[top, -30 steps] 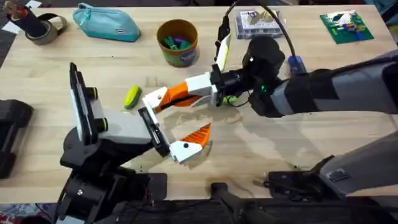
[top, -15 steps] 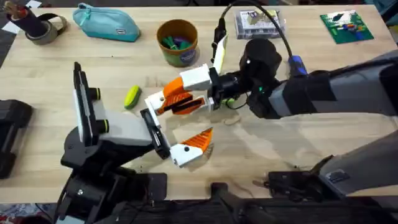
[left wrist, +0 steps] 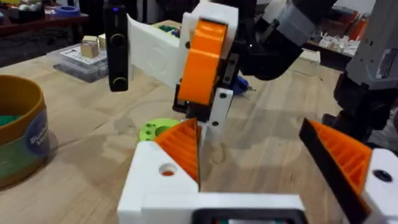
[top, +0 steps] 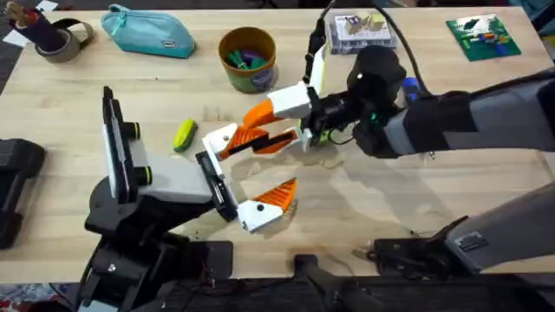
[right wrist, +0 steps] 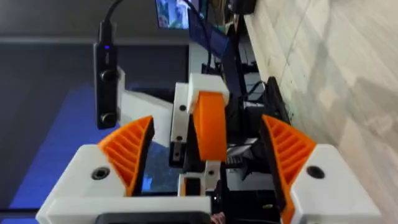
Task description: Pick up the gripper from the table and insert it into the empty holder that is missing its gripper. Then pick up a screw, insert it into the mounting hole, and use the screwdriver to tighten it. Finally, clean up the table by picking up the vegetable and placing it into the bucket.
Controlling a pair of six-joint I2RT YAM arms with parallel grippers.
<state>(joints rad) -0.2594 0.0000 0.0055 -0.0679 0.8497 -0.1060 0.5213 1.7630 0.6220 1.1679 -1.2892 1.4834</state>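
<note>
right claw (top: 260,132) now farther right

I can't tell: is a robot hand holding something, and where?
Nothing is held. The right gripper is open, pads apart from the orange finger between them; the left gripper is open too.

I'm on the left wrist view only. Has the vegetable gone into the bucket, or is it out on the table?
Observer: It's out. In the overhead view the vegetable lies on the table, apart from the bucket.
Operator: Is the right gripper clamped shut?
Observer: No. The right wrist view shows the right gripper open, with its orange pads standing on either side of an orange piece.
Operator: Anything else near the bucket?
Observer: A teal pouch lies on the table beside it.
</note>
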